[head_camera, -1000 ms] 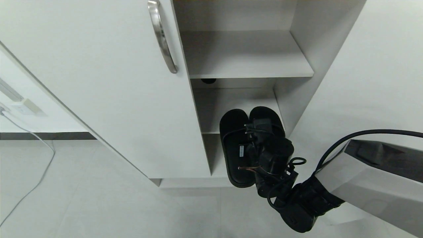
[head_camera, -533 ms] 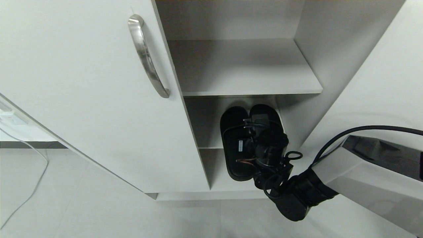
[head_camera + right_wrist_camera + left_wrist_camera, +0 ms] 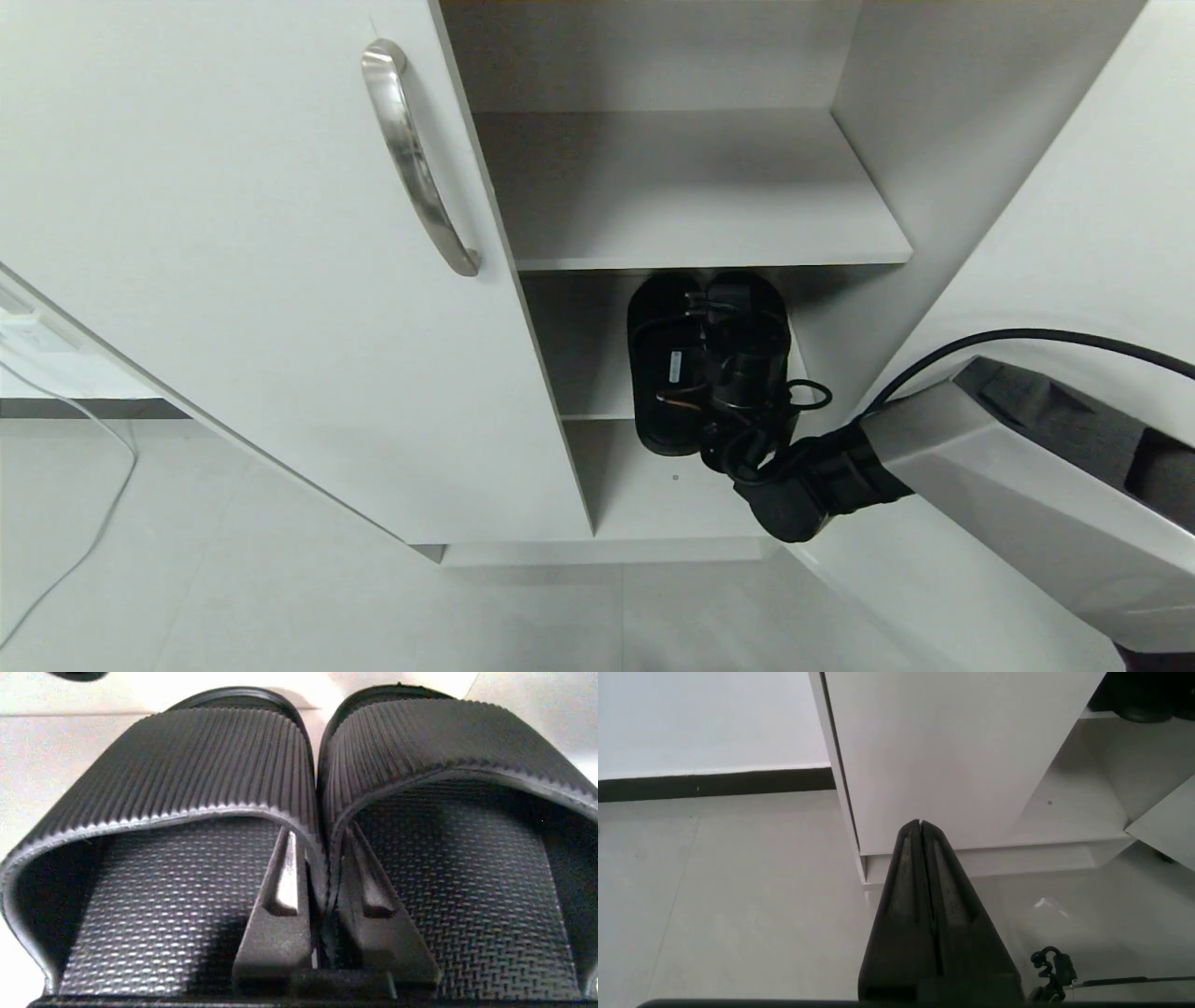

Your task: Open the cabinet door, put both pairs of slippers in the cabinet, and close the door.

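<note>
A pair of black slippers (image 3: 674,373) is held side by side in the open cabinet, toes under the upper shelf (image 3: 709,252) and heels sticking out past the lower shelf's front edge (image 3: 593,416). My right gripper (image 3: 322,873) is shut on the slippers (image 3: 224,784), one finger inside each, pinching their inner walls together. I cannot tell whether the soles rest on the shelf. The cabinet door (image 3: 233,233) stands open to the left, with its metal handle (image 3: 418,159). My left gripper (image 3: 920,859) hangs shut and empty above the floor, in front of the cabinet's base.
The cabinet's right side wall (image 3: 934,140) stands close to my right arm. A small dark hole shows in the cabinet's back panel. A cable (image 3: 84,541) trails on the tiled floor at the left, below a wall socket.
The head camera first shifted, showing the cabinet lower and nearer. Since then my right arm has pushed the slippers deeper into the cabinet, so their toes now lie under the upper shelf.
</note>
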You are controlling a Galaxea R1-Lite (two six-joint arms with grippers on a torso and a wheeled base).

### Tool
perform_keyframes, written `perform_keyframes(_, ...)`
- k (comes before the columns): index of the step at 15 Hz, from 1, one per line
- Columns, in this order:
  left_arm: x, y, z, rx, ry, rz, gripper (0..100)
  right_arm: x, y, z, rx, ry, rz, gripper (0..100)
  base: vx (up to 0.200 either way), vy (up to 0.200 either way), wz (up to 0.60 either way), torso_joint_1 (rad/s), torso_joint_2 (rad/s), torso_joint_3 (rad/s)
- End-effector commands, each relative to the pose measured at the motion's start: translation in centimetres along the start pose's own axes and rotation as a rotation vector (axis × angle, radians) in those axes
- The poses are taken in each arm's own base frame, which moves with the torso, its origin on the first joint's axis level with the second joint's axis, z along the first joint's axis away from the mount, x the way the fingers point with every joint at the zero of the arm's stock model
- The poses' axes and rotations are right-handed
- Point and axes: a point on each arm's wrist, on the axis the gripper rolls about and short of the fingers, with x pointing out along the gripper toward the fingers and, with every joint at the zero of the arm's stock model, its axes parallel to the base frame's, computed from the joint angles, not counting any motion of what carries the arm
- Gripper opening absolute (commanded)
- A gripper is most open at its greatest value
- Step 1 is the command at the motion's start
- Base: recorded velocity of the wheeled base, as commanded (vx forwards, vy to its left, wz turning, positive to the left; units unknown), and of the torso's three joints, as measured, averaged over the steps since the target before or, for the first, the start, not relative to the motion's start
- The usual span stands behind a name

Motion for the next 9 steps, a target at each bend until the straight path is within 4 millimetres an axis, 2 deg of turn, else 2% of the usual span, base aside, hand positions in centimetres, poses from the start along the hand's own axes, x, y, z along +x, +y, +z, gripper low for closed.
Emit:
perform_keyframes(1, 0.0, 0.0, 0.0, 0.000, 0.001, 0.000, 0, 1.1, -0.1, 0.1, 0.007, -0.013, -0.017, 0, 0.000, 0.000, 0.00, 0.000, 0.00, 0.000)
perform_keyframes(4, 0.0, 0.0, 0.0, 0.000, 0.001, 0.001, 0, 2.0, -0.1, 1.0, 0.007, -0.015, -0.025, 0, 0.000, 0.000, 0.00, 0.000, 0.00, 0.000)
perform_keyframes(9, 0.0, 0.0, 0.0, 0.001, 0.001, 0.001, 0, 2.1, 0.0, -0.1, -0.009, 0.004, -0.021, 0, 0.000, 0.000, 0.00, 0.000, 0.00, 0.000)
